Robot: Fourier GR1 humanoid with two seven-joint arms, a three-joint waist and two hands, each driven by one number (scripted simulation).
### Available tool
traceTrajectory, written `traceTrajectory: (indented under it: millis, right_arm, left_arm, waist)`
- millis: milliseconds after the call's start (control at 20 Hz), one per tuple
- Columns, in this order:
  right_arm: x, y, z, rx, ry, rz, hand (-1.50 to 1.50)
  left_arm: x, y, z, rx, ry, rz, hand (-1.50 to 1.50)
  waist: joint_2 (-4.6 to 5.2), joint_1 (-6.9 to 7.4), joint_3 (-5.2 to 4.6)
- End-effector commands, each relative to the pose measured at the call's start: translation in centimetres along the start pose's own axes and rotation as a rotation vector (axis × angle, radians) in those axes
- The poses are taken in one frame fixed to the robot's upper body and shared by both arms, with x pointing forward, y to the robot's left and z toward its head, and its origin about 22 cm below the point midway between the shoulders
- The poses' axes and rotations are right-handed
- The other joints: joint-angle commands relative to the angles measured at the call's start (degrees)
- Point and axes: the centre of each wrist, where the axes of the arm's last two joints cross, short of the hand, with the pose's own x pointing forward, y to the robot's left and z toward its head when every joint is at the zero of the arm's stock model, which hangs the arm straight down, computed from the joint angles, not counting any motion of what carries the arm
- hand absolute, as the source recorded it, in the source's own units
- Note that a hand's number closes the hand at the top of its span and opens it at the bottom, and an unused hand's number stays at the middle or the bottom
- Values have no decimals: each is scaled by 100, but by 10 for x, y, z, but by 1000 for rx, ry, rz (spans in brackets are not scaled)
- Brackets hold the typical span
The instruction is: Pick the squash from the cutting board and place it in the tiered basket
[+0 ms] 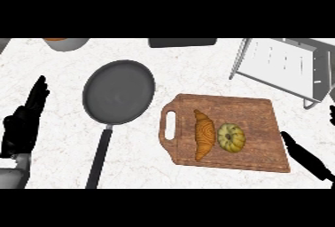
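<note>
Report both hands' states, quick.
Left hand: open, fingers up, resting at the left edge, holding nothing.
Right hand: open, fingers straight, by the board's right edge, holding nothing.

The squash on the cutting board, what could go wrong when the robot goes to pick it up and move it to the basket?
The squash lies right beside the croissant on the cutting board, so the right hand could nudge or catch the croissant instead. The tiered basket sits partly out of view at the upper right; the carry could clip its wire frame. The left hand rests open at the left edge.
</note>
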Motion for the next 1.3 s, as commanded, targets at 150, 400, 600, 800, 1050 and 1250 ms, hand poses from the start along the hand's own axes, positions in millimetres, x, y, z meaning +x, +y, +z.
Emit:
traceTrajectory:
  millis: [150,400,600,800,1050,1250]
  right_arm:
    - [9,-34,35,170,87,320,-150]
    - [35,-47,33,333,163,543,-150]
    - [74,-46,31,346,220,649,-150]
    - [108,-31,26,284,321,687,-150]
    - [117,-8,18,351,460,745,-150]
    - [122,12,19,375,494,783,-150]
  left_arm:
    - [-9,-12,8,-35,-2,-10,0]
    - [-2,-16,3,-53,-15,-17,0]
    - [6,-22,-6,-81,-25,-3,0]
    - [11,-30,-10,-104,-46,-3,0]
    - [7,-30,-11,-121,-27,-8,0]
    - [6,-36,-15,-115,-34,5,0]
  waist:
    - [63,161,-35]
    - [105,315,-55]
    - [128,432,-43]
    - [144,624,-7]
    - [131,662,11]
    - [135,632,-1]
